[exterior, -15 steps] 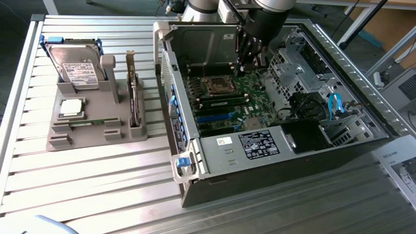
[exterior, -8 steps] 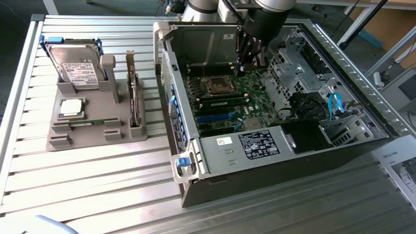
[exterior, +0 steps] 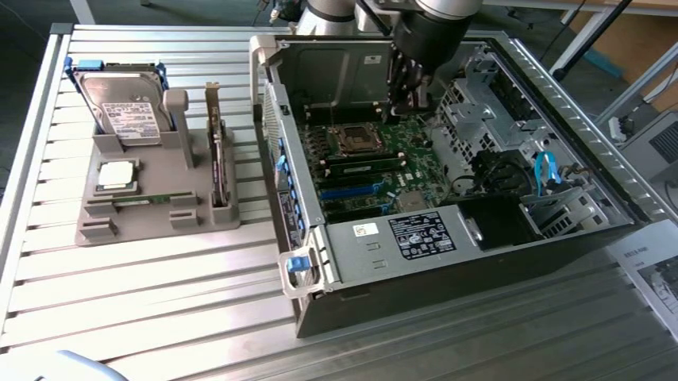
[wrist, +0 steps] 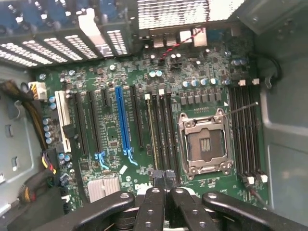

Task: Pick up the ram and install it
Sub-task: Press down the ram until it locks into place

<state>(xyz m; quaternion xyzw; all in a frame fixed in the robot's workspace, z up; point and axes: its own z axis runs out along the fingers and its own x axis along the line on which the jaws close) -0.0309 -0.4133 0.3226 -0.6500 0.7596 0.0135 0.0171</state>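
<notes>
One closed pincer (wrist: 163,185) above motherboard (wrist: 144,120), well inside case walls (exterior: 278,119).

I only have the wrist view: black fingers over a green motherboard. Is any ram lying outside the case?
Observer: Yes. A thin green ram stick lies in the grey plastic holder, at the exterior view's left of the open computer case.
Operator: What else is on that holder?
Observer: A silver hard drive stands upright in it.
Operator: Where's the arm?
Observer: The gripper reaches down into the case from above.
</notes>
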